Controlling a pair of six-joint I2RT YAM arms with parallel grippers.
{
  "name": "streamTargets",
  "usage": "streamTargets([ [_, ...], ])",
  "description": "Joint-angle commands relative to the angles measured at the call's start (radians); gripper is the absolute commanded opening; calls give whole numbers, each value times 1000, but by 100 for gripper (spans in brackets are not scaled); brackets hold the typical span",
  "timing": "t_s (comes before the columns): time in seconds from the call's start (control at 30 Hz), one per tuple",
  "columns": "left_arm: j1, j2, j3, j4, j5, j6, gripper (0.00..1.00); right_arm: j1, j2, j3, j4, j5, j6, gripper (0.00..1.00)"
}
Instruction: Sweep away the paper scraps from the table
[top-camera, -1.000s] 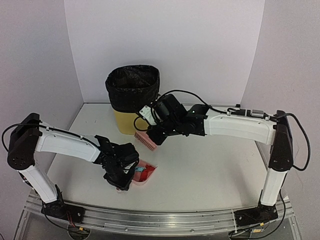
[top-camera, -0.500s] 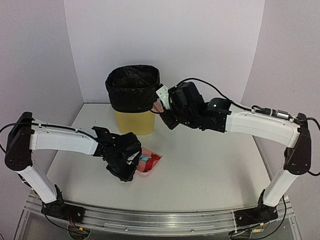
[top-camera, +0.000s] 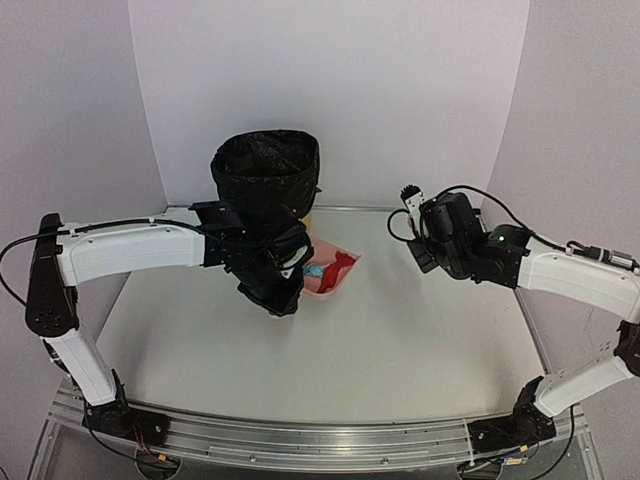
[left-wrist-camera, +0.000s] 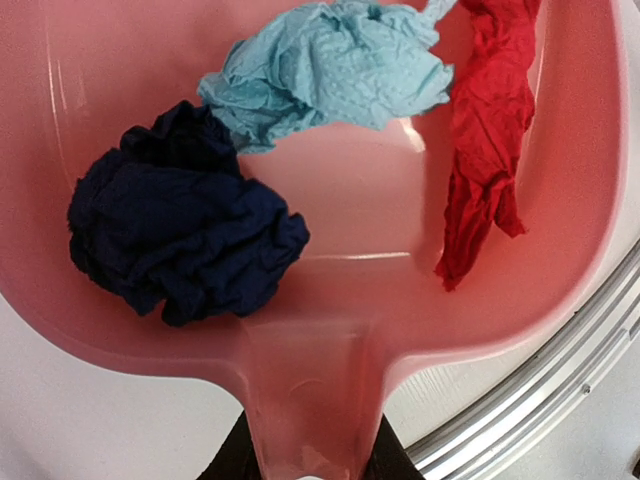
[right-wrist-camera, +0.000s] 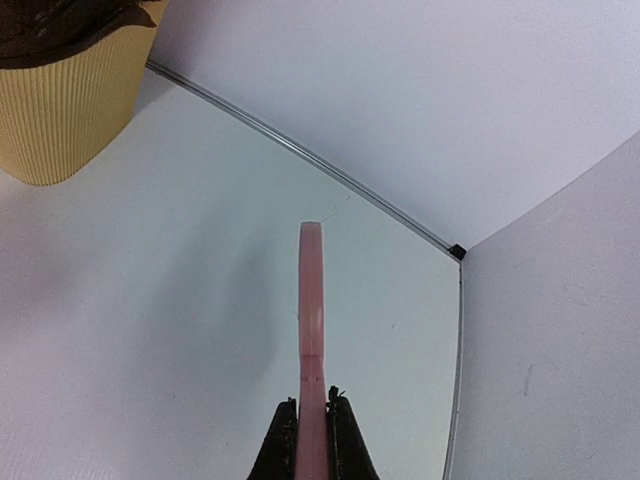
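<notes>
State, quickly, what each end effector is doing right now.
Left end effector: closed on the dustpan handle.
Right end effector: closed on the pink brush.

Glossy, slightly see-through pink dustpan. Crumpled paper scraps: a navy wad, a light blue wad, a red wad. Plain white table. Yellow bin with fine vertical ribbing and a black liner. Pink brush. White arms with black joints: left arm, right arm.
</notes>
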Motion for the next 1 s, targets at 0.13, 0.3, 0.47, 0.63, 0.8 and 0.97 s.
streamTargets([
  [0.13,5,155,341,-127,-123,113,0,-29,-147,-140,11,67,67,0],
  [0.3,11,242,577,-191,-190,169,0,-34,-161,-164,-16,66,83,0],
  [0.47,45,310,775,-230,-211,212,0,-36,-164,-175,-29,55,97,0],
  [0.63,96,343,898,-242,-197,234,0,-36,-162,-191,-38,49,123,0],
  [0.8,128,317,929,-213,-204,258,0,-37,-159,-209,-48,39,158,0],
  [0.97,148,276,928,-191,-262,280,0,-38,-148,-207,-58,31,159,0],
])
